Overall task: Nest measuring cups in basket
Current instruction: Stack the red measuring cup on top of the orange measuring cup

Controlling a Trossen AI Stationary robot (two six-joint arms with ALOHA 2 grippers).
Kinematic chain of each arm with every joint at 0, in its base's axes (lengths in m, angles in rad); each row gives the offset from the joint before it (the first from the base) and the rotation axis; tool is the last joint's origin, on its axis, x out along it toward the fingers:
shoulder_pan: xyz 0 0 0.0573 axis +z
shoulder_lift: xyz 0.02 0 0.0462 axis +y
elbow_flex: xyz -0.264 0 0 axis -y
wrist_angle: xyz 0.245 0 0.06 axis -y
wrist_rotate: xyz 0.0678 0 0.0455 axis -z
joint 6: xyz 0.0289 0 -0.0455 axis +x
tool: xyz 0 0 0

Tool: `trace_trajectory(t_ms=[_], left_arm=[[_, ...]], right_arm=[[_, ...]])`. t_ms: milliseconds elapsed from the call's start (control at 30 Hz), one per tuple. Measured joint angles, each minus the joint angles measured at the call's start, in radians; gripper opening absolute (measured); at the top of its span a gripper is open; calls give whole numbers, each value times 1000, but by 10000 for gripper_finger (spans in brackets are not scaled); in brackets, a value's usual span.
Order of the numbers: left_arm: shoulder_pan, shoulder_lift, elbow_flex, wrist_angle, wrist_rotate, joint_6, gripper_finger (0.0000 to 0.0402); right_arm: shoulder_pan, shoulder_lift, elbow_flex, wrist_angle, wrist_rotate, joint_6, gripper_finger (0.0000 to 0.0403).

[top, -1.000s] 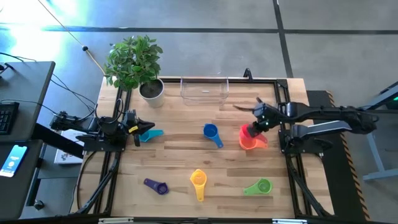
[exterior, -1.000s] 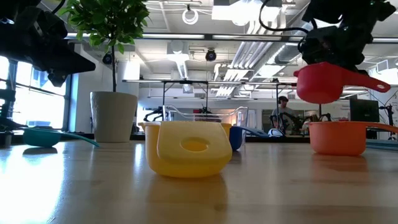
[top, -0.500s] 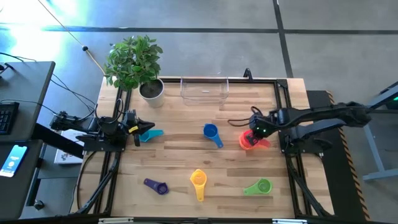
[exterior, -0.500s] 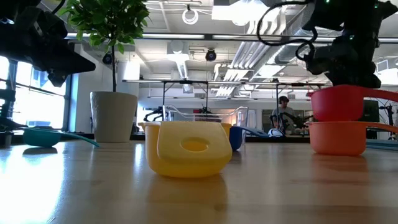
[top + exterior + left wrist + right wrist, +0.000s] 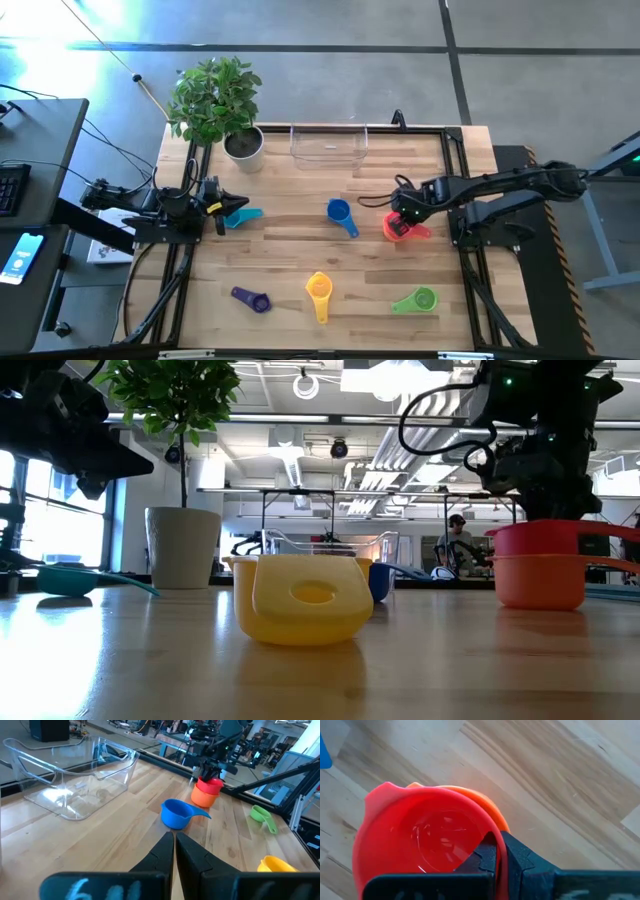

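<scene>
My right gripper (image 5: 404, 212) is shut on the red measuring cup (image 5: 538, 538), which sits nested inside the orange cup (image 5: 540, 582) at the table's right middle. My left gripper (image 5: 174, 846) waits shut over the table's left edge, just above the teal cup (image 5: 246, 216) and not touching it. The blue cup (image 5: 340, 212), yellow cup (image 5: 319, 289), purple cup (image 5: 250, 298) and green cup (image 5: 418, 299) rest on the wood apart from each other. The clear basket (image 5: 328, 143) stands at the far edge with no cup in it. My right gripper holds the red cup by its rim wall (image 5: 501, 851), one finger (image 5: 486, 856) inside the bowl and the other outside. The fingers come from above, slanting in from the table's right. The cup sits upright, its bowl resting in the orange cup (image 5: 492, 804).
A white pot with a leafy plant (image 5: 243, 146) stands at the far left, beside the basket. Bare wood lies between the blue cup and the basket. Dark frame rails run along the table's left and right sides.
My right gripper has come down and a little toward the table's near edge, carrying the red cup. The cup hung clear above the orange cup a second ago; now it sits nested in it. The gripper has kept its hold.
</scene>
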Motion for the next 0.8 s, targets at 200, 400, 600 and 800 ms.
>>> trace_trajectory(t_ms=[200,400,600,800], left_arm=[[0,0,0,0,2,0,10],[0,0,0,0,2,0,10],[0,0,0,0,2,0,10],[0,0,0,0,2,0,10]], right_arm=[[0,0,0,-4,-2,23,33],[0,0,0,-4,-2,24,70],[0,-2,0,-4,-2,26,84],[0,-10,17,-39,-1,48,85]])
